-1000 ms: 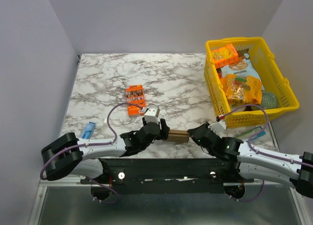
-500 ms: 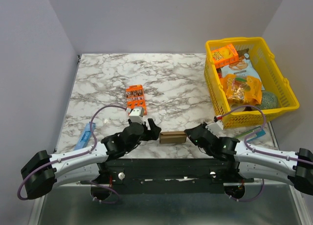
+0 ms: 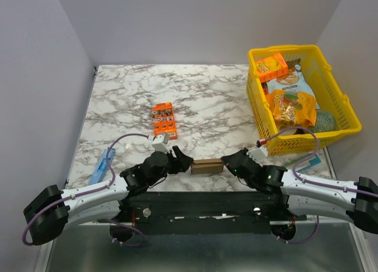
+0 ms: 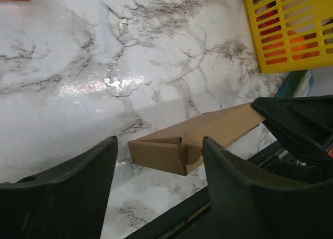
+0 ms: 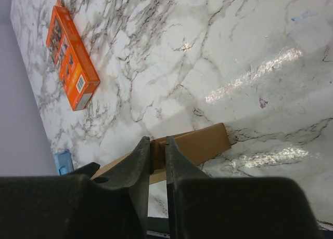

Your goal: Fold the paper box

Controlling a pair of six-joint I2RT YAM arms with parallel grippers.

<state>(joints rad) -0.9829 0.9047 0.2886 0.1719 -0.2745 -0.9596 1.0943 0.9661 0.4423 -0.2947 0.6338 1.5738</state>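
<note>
The paper box (image 3: 207, 166) is a long, plain brown carton lying at the table's near edge between both grippers. My left gripper (image 3: 182, 162) is open at its left end. In the left wrist view the tucked end of the paper box (image 4: 171, 153) lies between the wide-apart fingers (image 4: 78, 187). There is a gap on the left side, and the right finger is up against the rounded tab. My right gripper (image 3: 231, 163) is shut on the other end. In the right wrist view its narrow jaws pinch a thin flap of the paper box (image 5: 203, 143).
An orange printed snack box (image 3: 164, 119) lies mid-table. A yellow basket (image 3: 348, 123) of snacks stands at the right and also shows in the left wrist view (image 4: 291, 62). A blue object (image 3: 103, 164) lies at the left edge. The black frame (image 3: 201, 201) runs just below the box.
My left arm has swung back and to the left, and its jaws now stand at the box's left end. The box and right gripper have shifted slightly left.
</note>
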